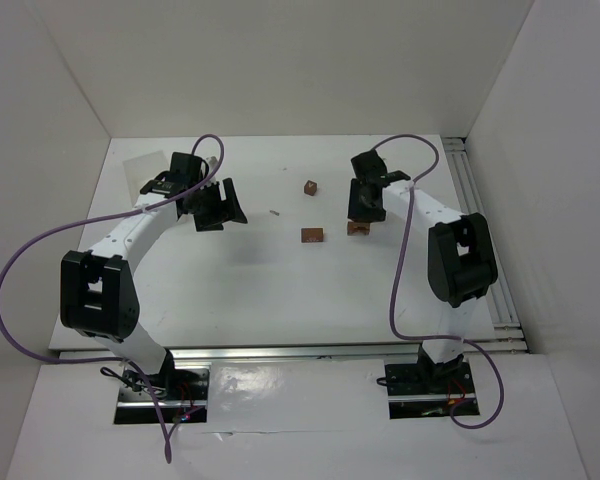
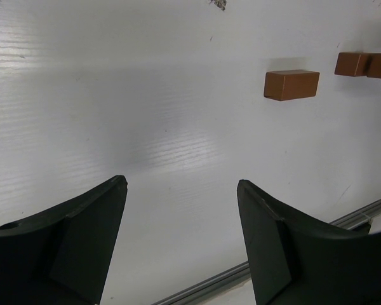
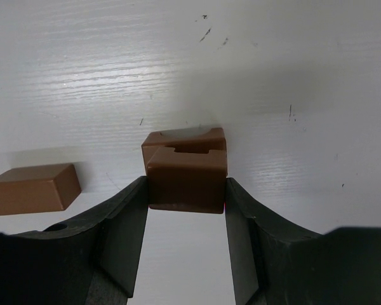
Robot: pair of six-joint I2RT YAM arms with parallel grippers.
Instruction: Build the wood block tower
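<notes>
White-walled enclosure with a white table [image 1: 280,290], lightly scuffed; two arms are mounted at its near edge.

1. Right gripper [image 3: 187,190]: jaws drawn in on a reddish-brown held block [image 3: 187,181], one pad flat against each side face. It is stationed right of table centre.
2. Lower block [image 3: 184,138]: same wood, directly beneath the held block, edges nearly matched, showing a little on the far side. The wrist view does not settle whether the two are touching. Together they form the beginnings of the tower [image 1: 358,229].
3. Brick [image 1: 311,235]: lying flat on the table, near the tower's left side, apart from it.
4. Cube [image 1: 310,187]: loose, farther back, apart from the brick and the tower.
5. Pale sliver [image 1: 274,212]: a stray scrap left of the blocks, not building stock.
6. Left gripper [image 2: 181,184]: jaws spread wide with only bare table between them, over the left half and well apart from every block.

Step in hand, as judged: seating the second block on the first.

Next move calls for:
- settling the held block square on the lower one;
- parting the jaws without dragging either block sideways;
- lifting straight up.

The brick or the cube would follow.
</notes>
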